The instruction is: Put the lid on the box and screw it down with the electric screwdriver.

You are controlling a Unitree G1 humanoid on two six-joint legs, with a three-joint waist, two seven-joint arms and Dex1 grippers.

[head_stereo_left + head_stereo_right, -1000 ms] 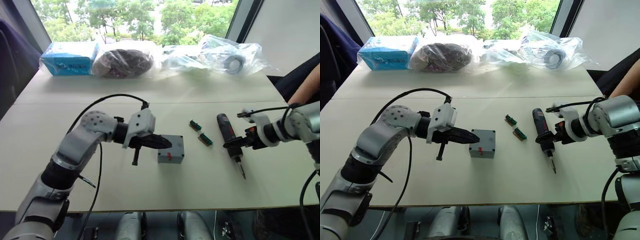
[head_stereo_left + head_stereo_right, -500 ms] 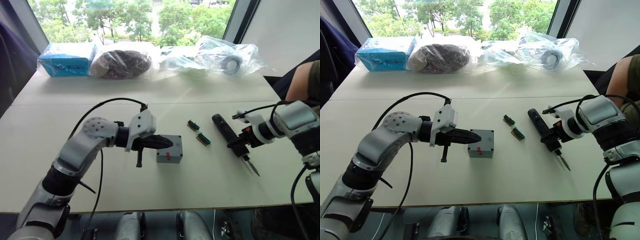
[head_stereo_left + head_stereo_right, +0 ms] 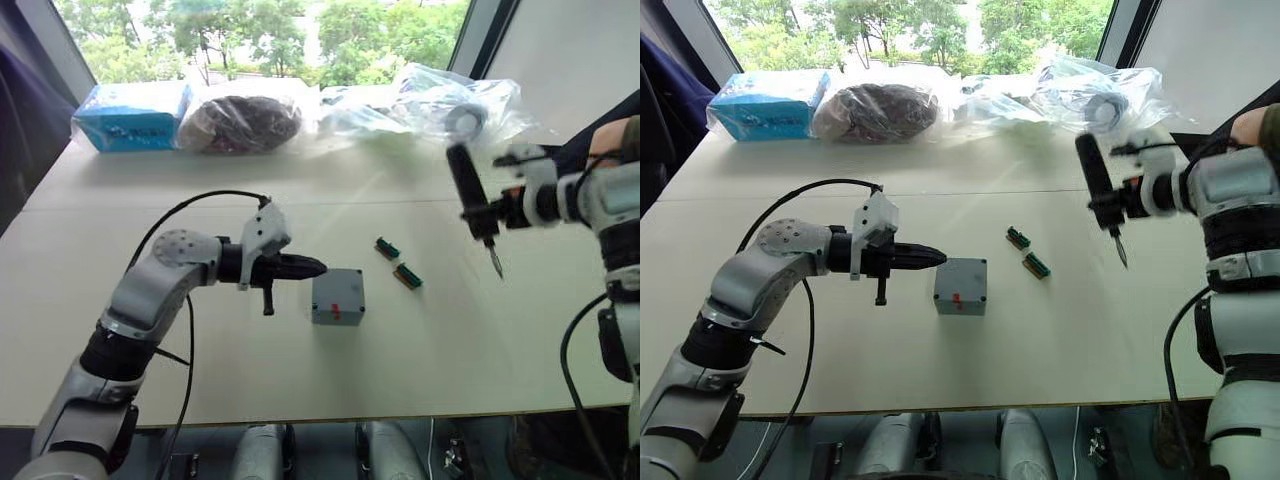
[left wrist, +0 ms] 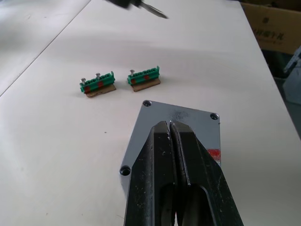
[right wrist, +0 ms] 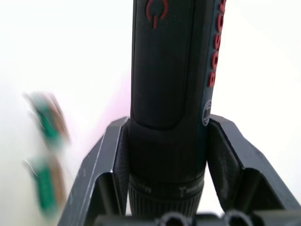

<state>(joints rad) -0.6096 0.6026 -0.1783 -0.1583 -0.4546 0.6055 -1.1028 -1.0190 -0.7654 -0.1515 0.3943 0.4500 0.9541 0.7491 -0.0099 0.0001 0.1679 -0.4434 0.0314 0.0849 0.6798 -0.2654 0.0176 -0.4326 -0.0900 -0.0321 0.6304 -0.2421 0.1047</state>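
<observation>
Gripping the electric screwdriver [image 3: 1099, 186] around its textured black barrel, the right gripper [image 5: 169, 155] held it clear above the table [image 3: 420, 330], thin metal bit pointing down. The left gripper [image 4: 172, 141] had its smooth black fingers pressed together, empty, tips over the flat grey lid [image 4: 197, 123] seated on the square box [image 3: 337, 297]. Two ribbed green pieces [image 4: 121, 82] lay just beyond.

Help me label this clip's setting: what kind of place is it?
Probably an indoor workbench by a window, set up for small assembly. Trees show beyond the glass, bagged parts line the far edge of the white table, and green terminal blocks lie near a grey box.
</observation>
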